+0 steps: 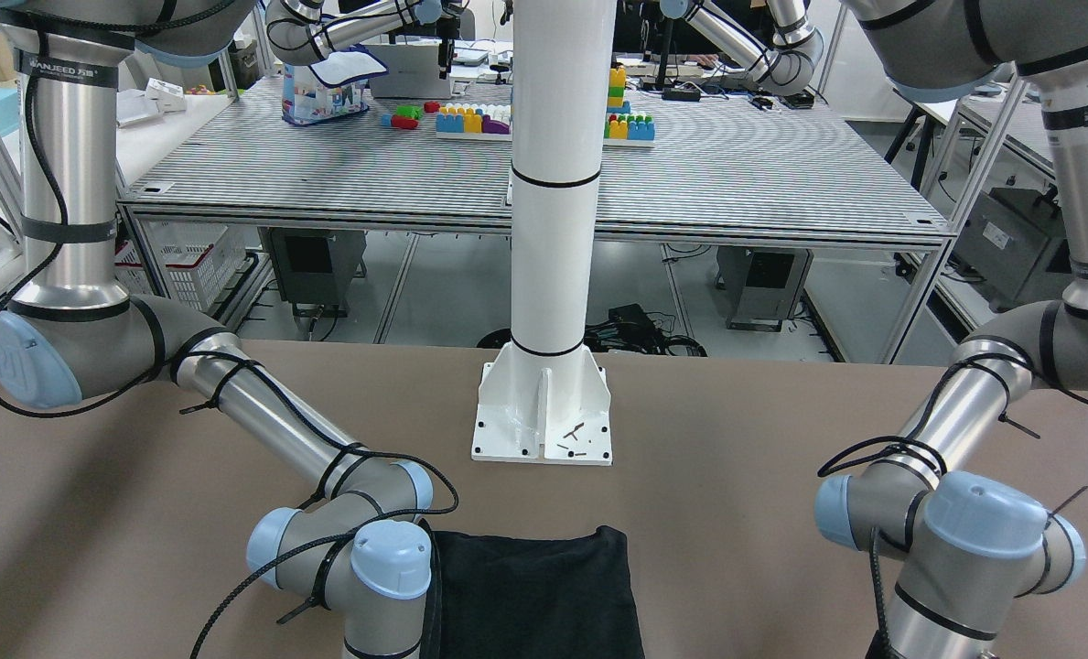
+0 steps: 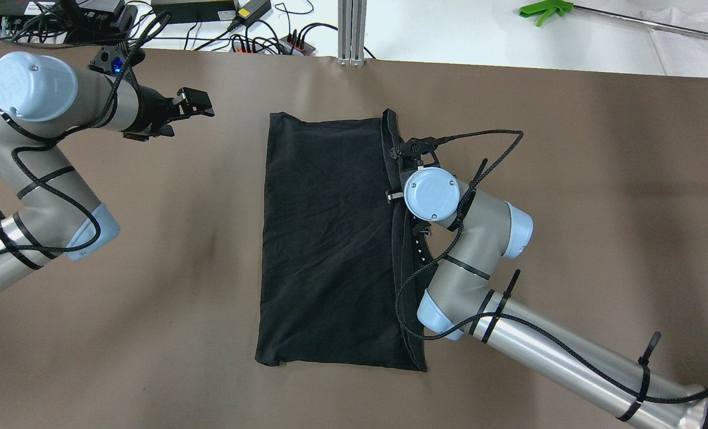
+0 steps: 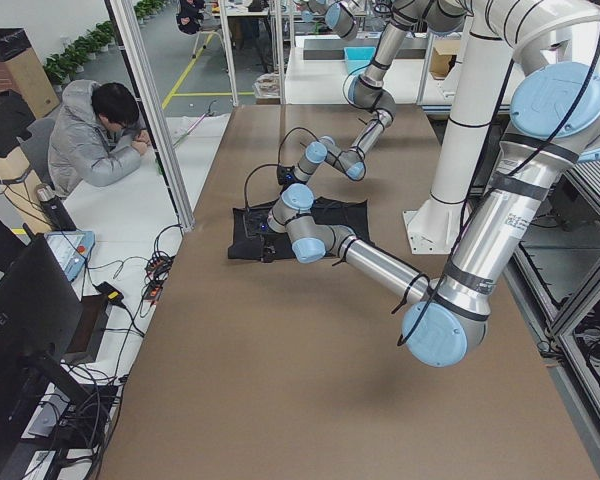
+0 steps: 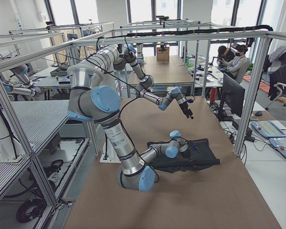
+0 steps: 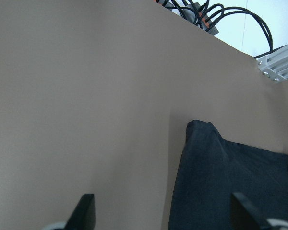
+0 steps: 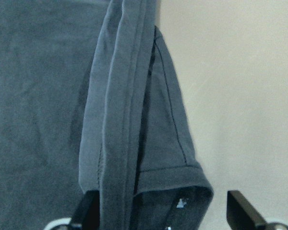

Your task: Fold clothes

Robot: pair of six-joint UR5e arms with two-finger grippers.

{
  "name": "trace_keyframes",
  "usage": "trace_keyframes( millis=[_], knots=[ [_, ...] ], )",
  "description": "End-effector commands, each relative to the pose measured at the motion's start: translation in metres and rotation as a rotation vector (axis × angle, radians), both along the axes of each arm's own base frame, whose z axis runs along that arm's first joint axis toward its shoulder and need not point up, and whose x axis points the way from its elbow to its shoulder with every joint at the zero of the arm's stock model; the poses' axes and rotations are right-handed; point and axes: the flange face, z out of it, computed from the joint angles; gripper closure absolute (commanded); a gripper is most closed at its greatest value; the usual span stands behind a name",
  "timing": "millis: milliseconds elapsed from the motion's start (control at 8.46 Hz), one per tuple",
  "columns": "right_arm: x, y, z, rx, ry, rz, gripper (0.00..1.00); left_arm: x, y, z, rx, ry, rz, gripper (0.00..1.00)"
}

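— Where do you see the cloth?
— Your cloth (image 2: 330, 238) lies spread on the table (image 2: 568, 149), mid-frame in the overhead view, its right hem (image 6: 120, 96) bunched up.
— And the grippers?
— Your left gripper (image 2: 193, 107) hangs at upper left, spread and empty, well apart from it. Your right gripper (image 6: 163, 211) straddles the hem, jaws wide

Brown table (image 2: 151, 268) carries the black clothes (image 2: 330, 238) spread flat, seemingly doubled over, plus the white post's base plate (image 1: 544, 430).
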Motion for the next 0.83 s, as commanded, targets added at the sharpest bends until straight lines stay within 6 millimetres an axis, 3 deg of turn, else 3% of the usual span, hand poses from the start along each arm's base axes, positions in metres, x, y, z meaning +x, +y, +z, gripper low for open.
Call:
trace_keyframes(
  millis=[0,118,236,355,473,709],
  knots=[
    [0.027,-0.019,0.012,-0.006,0.02,-0.04,0.06,0.0,-0.001,-0.001,0.003,-0.003,-0.011,0.0],
    [0.041,-0.026,0.026,0.01,0.034,-0.054,0.06,-0.001,-0.001,0.001,0.002,-0.006,-0.014,0.0],
    [0.059,-0.029,0.052,0.031,0.037,-0.084,0.06,-0.001,-0.001,0.0,0.002,-0.003,-0.016,0.0],
    [0.087,-0.04,0.07,0.039,0.028,-0.11,0.06,-0.001,-0.001,0.001,0.0,-0.004,-0.017,0.0],
    [0.098,-0.044,0.065,0.039,0.008,-0.125,0.06,-0.003,0.0,0.003,-0.002,-0.005,-0.019,0.0],
    [0.095,-0.044,0.017,0.062,-0.064,-0.134,0.06,-0.003,0.0,0.005,-0.005,-0.007,-0.019,0.0]
  ],
)
